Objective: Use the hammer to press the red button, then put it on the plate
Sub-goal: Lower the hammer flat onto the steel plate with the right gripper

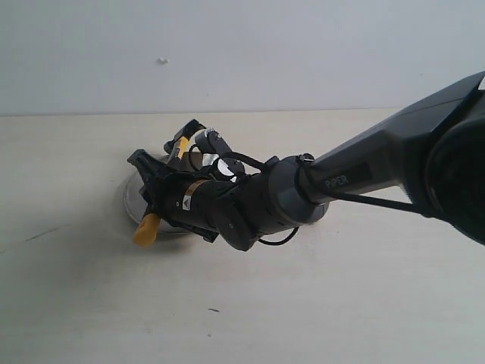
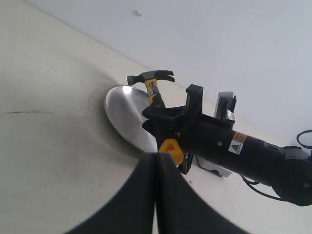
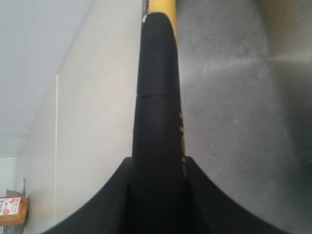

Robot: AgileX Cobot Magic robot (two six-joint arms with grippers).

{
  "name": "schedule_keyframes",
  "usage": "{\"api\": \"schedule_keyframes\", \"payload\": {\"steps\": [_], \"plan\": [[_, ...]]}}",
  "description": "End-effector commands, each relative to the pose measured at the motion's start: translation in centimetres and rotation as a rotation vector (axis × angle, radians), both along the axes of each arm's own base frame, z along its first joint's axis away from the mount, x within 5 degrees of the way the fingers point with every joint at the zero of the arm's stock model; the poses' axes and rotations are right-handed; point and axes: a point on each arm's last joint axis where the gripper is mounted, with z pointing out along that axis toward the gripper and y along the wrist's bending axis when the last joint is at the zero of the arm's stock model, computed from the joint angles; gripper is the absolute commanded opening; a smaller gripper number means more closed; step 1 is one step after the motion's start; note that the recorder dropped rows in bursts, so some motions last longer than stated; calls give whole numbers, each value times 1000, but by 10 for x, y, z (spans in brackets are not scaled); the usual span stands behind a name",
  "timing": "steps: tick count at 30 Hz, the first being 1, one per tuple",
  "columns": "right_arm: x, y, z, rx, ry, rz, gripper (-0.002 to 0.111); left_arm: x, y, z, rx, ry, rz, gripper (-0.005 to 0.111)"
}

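Clamped tight on the black-and-yellow handle of the hammer [image 1: 146, 230] with the right gripper [image 1: 155, 186]. Held right over the plate [image 1: 130, 199] on the desk [image 1: 76, 288], so no reaching sideways needed, only down. Long way of the hammer running across the plate: dark head up by the far rim, yellow loop low by the near rim. Tilted, not flat; hard to tell if touching the metal. Looks ready for lowering and letting go. Nothing to do for the left gripper [image 2: 157, 157], pinched together, empty, farther from the plate.
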Motion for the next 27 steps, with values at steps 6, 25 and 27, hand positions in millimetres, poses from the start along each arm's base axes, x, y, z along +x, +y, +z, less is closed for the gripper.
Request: {"api": "schedule_keyframes", "payload": {"steps": [6,25,27], "plan": [[1,1,4,-27,0,17,19,0,0,0,3,-6,1,2],[-2,-1,-2,-70,61,20,42,0,0,0,3,-6,1,2],[-4,-2,-4,-85,81,21,44,0,0,0,3,-6,1,2]]}}
